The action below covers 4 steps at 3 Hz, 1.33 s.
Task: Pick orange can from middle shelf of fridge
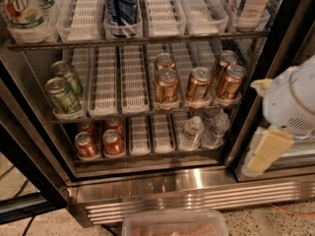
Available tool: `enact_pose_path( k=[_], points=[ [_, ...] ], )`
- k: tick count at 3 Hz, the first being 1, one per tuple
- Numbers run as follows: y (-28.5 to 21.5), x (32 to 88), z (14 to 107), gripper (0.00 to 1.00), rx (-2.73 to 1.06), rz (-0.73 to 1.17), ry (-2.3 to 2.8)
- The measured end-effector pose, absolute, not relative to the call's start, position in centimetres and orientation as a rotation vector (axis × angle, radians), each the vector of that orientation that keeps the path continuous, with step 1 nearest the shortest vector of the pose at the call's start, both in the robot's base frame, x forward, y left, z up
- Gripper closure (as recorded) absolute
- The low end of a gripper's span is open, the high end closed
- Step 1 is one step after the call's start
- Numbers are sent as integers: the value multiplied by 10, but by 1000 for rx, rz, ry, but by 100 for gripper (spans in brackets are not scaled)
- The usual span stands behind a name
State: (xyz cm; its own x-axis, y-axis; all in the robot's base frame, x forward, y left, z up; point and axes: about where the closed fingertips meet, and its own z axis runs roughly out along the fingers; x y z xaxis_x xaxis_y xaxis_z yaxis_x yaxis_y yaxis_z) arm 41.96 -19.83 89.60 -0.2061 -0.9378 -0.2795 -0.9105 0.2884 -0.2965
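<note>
My gripper (268,154) hangs at the right edge of view, outside the fridge (197,181), well apart from the cans; it's wide open. Nothing held, by the look of it. The orange can (167,86) I'd go for stands front of its lane on the middle shelf (108,113), right of centre. I judge it stiff metal w/ thin walls, smooth, prob cold & maybe slick, moderate weight if full. Best take it across the body mid-height, not the top rim. Count: 5 orange cans on that shelf, 2 green cans (61,96) at its left, 4 red cans (112,142) below, plus approx 4 water bottles (191,132) beside them.
</note>
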Motion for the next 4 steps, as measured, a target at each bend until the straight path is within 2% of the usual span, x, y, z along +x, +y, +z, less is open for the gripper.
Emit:
enact_pose_path(
  k=[2,4],
  points=[
    [-190,433,828,0,-1579,-21,2083],
    [-184,436,817,0,-1479,26,2063]
  ],
)
